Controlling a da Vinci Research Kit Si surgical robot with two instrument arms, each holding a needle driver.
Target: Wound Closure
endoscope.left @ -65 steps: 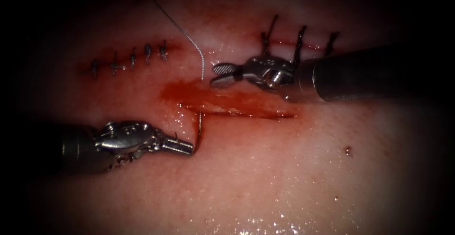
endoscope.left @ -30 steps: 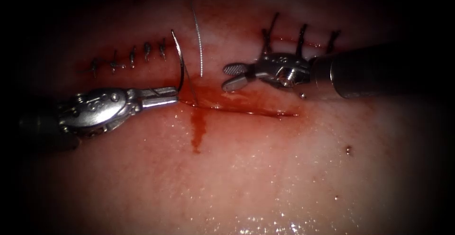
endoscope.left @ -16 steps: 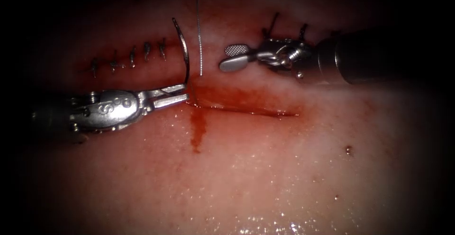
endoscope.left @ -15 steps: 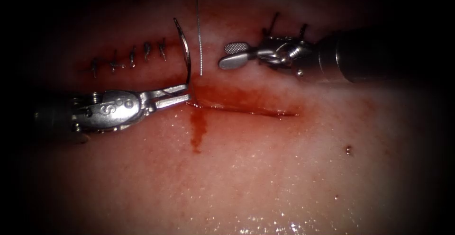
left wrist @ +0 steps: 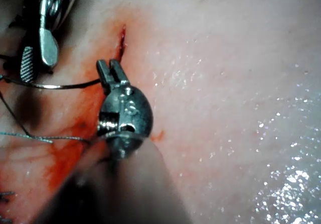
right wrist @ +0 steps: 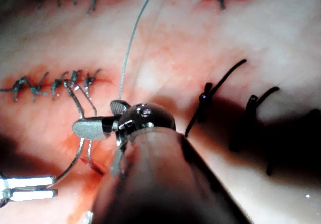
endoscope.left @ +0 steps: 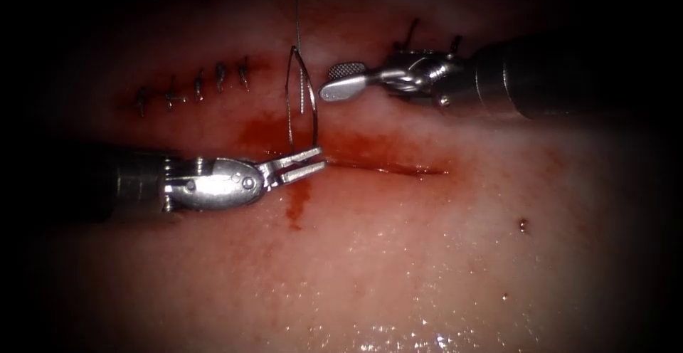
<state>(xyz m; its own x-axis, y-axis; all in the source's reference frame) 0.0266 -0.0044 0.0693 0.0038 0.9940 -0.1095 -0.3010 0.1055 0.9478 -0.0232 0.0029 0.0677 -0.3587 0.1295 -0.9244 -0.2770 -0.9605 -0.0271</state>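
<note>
My left tool (endoscope.left: 304, 164) comes in from the left and is shut on the curved needle (endoscope.left: 293, 75) near one end. The needle arches up over the left end of the cut (endoscope.left: 384, 166). Its free end points up, away from the tissue. The thread (endoscope.left: 299, 33) hangs down from above beside the arch. My right tool (endoscope.left: 343, 81) hovers just right of the needle, above the cut, open and holding nothing. The left wrist view has the left jaws (left wrist: 111, 73) with the needle (left wrist: 55, 87). The right wrist view has the right tool (right wrist: 108, 117) and the needle (right wrist: 77, 151).
A row of several fine stitches (endoscope.left: 196, 86) closes an older cut at the upper left. Dark stitches (endoscope.left: 411, 34) lie behind the right tool. Red fluid (endoscope.left: 297, 198) runs down from the cut's left end. A small dark spot (endoscope.left: 523, 225) marks the tissue at the lower right.
The left tool drew the needle out of the tissue below the cut, then moved right and turned it into an upright arch. The right tool rose and shifted slightly left.
</note>
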